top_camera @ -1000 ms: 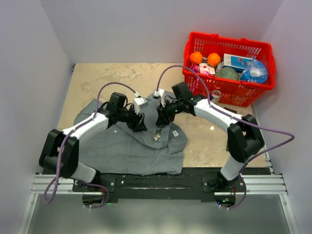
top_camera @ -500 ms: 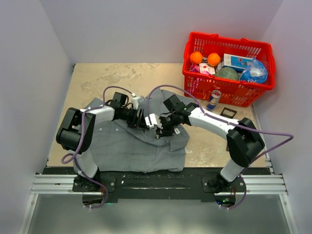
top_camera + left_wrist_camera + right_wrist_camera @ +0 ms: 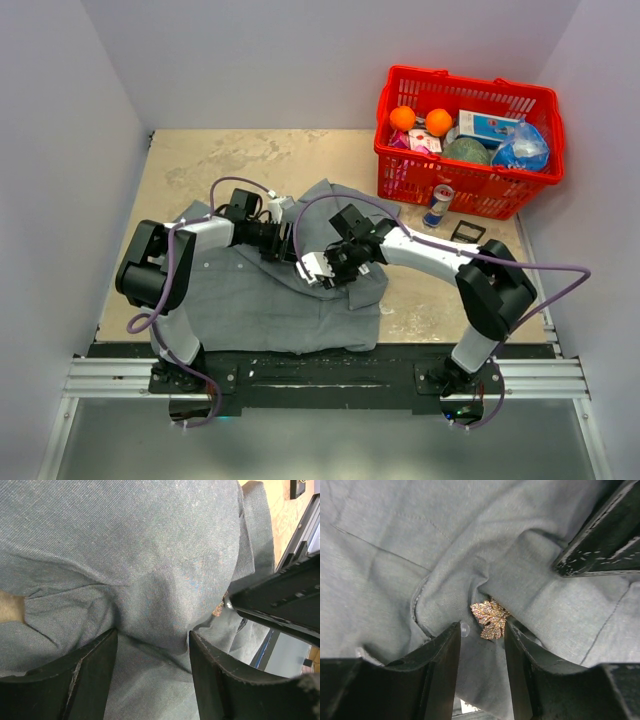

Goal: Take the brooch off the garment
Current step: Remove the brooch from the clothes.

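tan table (image 3: pixel 230 160): thin limp shirt (image 3: pixel 250 300); left gripper (image 3: pixel 152 635) part open at a fold. right gripper (image 3: pixel 482 626) fingers apart, straddling small rigid brooch (image 3: pixel 490 620); judged: pinch its edges.

We find no legible text, number, brand or sign in any view. The printing on the white-and-blue box (image 3: pixel 488 127) and on the pink packet (image 3: pixel 423 141) in the red basket (image 3: pixel 470 196) is too small to read. So is the label on the can (image 3: pixel 437 206) standing on the counter (image 3: pixel 200 160).
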